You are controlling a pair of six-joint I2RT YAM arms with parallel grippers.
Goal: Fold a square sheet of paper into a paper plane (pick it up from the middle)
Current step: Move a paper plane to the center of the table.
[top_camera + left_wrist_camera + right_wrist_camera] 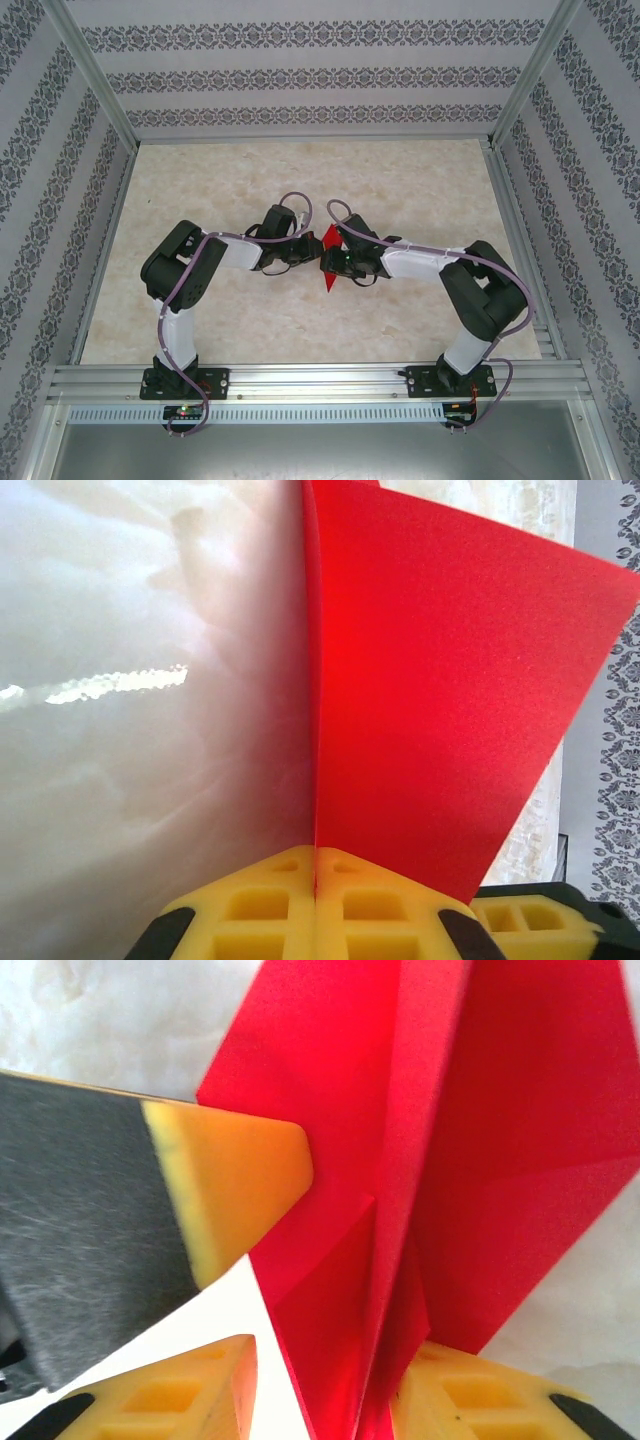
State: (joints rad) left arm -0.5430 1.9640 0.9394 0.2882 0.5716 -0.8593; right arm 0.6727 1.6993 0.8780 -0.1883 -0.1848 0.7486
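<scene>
My left pincer (315,905) is closed tight on the red paper (430,700): the two yellow pads (260,910) meet with no gap, and the sheet rises out of the seam between them, standing on edge, with a second layer just visible behind its left edge. My right pincer (325,1405) stands apart around the same paper, which has creases and overlapping flaps here. My right-side pad (480,1400) lies against the paper, while the paper's white underside shows between the red part and the other pad (170,1400), so I am straddling it, not pinching it. From above, both arms meet over the middle of the marbled table (420,180), with the paper (327,242) between the two wrists.
</scene>
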